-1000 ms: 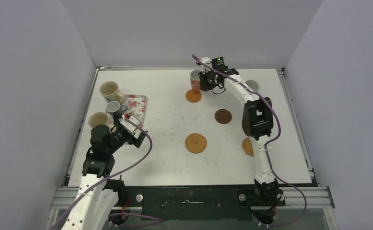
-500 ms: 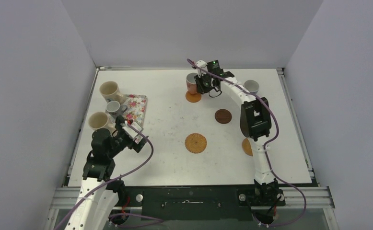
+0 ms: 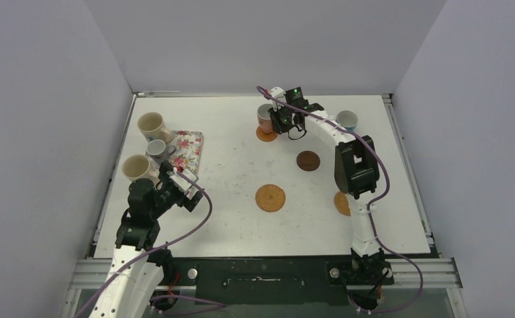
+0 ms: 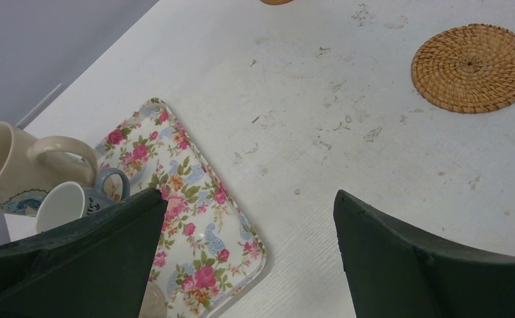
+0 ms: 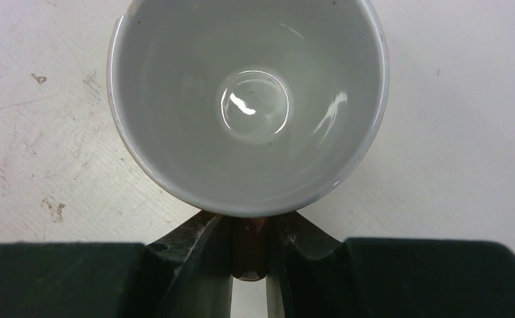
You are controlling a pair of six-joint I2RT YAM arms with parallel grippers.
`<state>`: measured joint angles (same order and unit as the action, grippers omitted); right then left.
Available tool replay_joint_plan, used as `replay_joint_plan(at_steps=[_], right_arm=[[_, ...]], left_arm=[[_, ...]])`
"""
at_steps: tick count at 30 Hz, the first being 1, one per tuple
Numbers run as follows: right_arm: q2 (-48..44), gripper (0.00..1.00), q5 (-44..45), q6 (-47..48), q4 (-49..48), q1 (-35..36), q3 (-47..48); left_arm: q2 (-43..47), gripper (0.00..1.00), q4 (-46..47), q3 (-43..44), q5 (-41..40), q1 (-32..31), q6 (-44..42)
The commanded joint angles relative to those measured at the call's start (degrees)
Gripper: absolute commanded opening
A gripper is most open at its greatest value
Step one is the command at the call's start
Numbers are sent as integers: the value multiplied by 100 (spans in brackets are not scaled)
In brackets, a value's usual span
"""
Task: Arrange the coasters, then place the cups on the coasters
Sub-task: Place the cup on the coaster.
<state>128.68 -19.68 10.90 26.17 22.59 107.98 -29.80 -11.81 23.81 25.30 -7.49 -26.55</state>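
Observation:
My right gripper (image 3: 282, 121) is shut on the handle of the salmon-pink cup (image 3: 265, 117), which sits upright over the far orange coaster (image 3: 267, 135); whether they touch I cannot tell. In the right wrist view the cup's (image 5: 248, 99) white inside fills the frame, its handle pinched between the fingers (image 5: 195, 258). A dark brown coaster (image 3: 308, 160), a woven coaster (image 3: 270, 197) and an orange coaster (image 3: 341, 203) half hidden by the arm lie bare. A light blue cup (image 3: 347, 120) stands far right. My left gripper (image 3: 183, 185) hangs open over the tray's corner.
The floral tray (image 3: 187, 147) lies at the left with a small grey cup (image 3: 155, 148) on its edge. Two cream cups (image 3: 151, 124) (image 3: 136, 167) stand beside it. The left wrist view shows the tray (image 4: 195, 218), grey cup (image 4: 66, 202) and woven coaster (image 4: 474, 67).
The right arm has barely moved the pink cup, still over the orange coaster. The left arm has drawn back slightly toward its base, its gripper still open.

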Motion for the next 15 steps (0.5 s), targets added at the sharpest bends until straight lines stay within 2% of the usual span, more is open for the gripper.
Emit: replay_joint_plan(at_steps=[1,15], right_arm=[[-601,0,73,21,-613,12,35],[-476,0,26,37,-548,22,-23]], left_arm=[[16,97,265,27,-78,-28,11],[31,97,271,9,-131,-62,2]])
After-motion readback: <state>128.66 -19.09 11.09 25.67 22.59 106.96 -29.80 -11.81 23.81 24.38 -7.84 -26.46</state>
